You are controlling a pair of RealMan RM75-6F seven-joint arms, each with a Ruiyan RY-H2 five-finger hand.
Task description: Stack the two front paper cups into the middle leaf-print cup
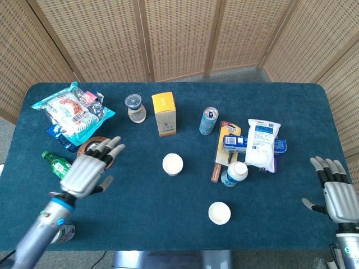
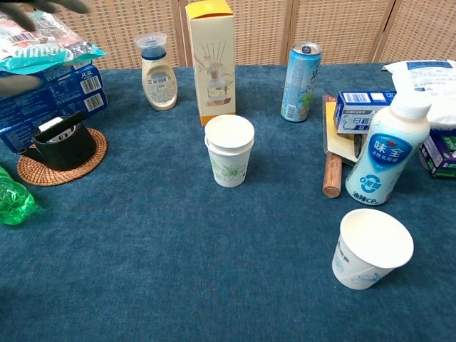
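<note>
While the left robot hand hovered with fingers spread and empty near the surface's 8 o'clock edge, the leaf-print cup stood mid-surface, one paper cup nested inside. Second paper cup sat alone at 5 o'clock, open cloth around it. Right robot hand lay open, empty, off the 4 o'clock edge.

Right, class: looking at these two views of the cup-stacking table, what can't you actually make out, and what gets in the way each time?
- Left hand: only a dark blur at the chest view's top-left corner, cut by the edge.
- Right hand: absent from the chest view; its arm is cut off by the head view's bottom edge.
- Leaf-print cup: its inside is hidden by the cup nested in it.
- Label text on the white bottle: too small in the head view.
</note>
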